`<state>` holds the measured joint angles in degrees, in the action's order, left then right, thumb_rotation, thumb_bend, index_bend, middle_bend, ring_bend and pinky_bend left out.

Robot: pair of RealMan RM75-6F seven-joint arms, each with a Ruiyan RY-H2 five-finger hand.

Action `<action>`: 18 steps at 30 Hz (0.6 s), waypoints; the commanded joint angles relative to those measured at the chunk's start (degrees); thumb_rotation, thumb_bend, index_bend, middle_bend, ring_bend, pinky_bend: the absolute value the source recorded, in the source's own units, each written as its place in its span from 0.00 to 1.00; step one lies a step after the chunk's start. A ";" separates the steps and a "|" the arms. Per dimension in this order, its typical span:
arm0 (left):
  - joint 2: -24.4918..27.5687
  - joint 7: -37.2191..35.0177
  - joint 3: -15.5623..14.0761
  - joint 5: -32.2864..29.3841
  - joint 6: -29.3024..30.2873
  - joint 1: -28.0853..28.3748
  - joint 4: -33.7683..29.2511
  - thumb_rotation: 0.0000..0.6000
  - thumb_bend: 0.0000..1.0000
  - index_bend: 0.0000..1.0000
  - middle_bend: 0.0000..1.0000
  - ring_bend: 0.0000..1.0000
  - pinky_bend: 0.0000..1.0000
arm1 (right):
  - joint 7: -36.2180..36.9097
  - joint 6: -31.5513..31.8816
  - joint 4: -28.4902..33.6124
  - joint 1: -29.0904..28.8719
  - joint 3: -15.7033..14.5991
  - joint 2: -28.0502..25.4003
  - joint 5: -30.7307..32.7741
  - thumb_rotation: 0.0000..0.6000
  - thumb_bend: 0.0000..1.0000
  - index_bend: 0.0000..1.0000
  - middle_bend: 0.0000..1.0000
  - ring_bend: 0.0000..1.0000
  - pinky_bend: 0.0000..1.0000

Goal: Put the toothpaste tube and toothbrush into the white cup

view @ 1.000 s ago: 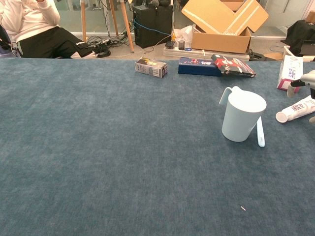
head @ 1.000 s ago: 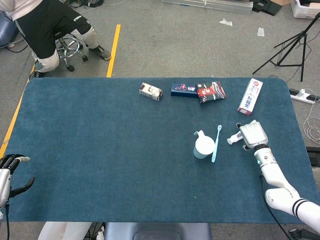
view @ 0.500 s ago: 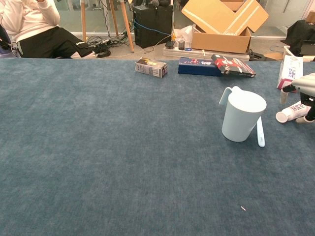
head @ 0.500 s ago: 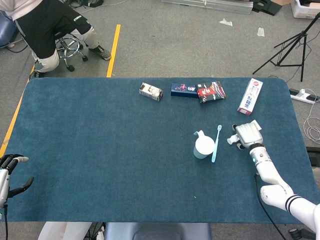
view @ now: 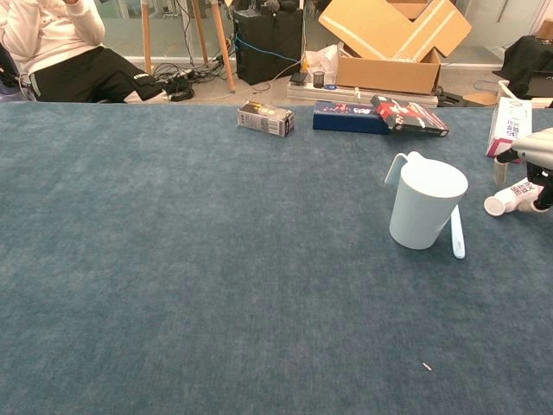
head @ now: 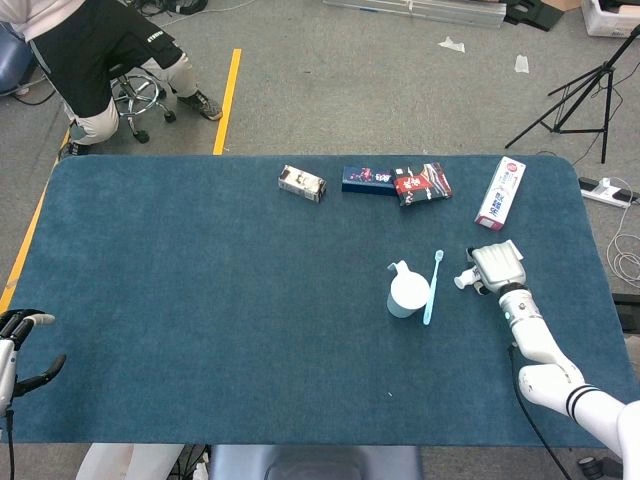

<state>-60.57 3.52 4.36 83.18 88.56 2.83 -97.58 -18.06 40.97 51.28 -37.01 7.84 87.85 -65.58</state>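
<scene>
My right hand [head: 498,268] lies palm-down over the toothpaste tube [view: 511,197] on the right side of the blue table [head: 200,300], its fingers wrapped down around the tube's body so that the capped end pokes out on the left and the tail end on the right. In the chest view the tube lies flat on the cloth at the right edge of the picture, with my fingers [view: 543,195] curling over it and touching the cloth on the near side; I hold it, though it is not lifted.

The white cup [head: 407,291] stands upright just left of centre-right, its handle pointing to the far left. The toothbrush [head: 433,286] lies flat just right of the cup, running far to near, its near end close beside the cup's base. The tube and my right hand are a little further right again, apart from the brush.

My left hand [head: 18,350] hangs at the near left corner of the table, above its top, holding nothing, fingers spread.

Along the far side of the table lie a small box [head: 302,182], a dark blue box [head: 367,179] touching a red and black packet [head: 423,184], and a white toothpaste carton [head: 500,193] at the far right. A seated person [head: 95,50] is beyond the far left corner.
</scene>
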 commanded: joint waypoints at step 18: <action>0.07 -0.04 0.03 0.13 0.17 -0.13 -0.13 1.00 0.22 0.33 0.30 0.21 0.27 | 0.07 -0.62 -1.59 -0.24 -0.61 0.79 0.47 1.00 0.19 0.57 1.00 0.96 1.00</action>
<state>-60.50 3.47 4.39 83.32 88.73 2.70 -97.71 -17.98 40.37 49.69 -37.25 7.23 88.63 -65.12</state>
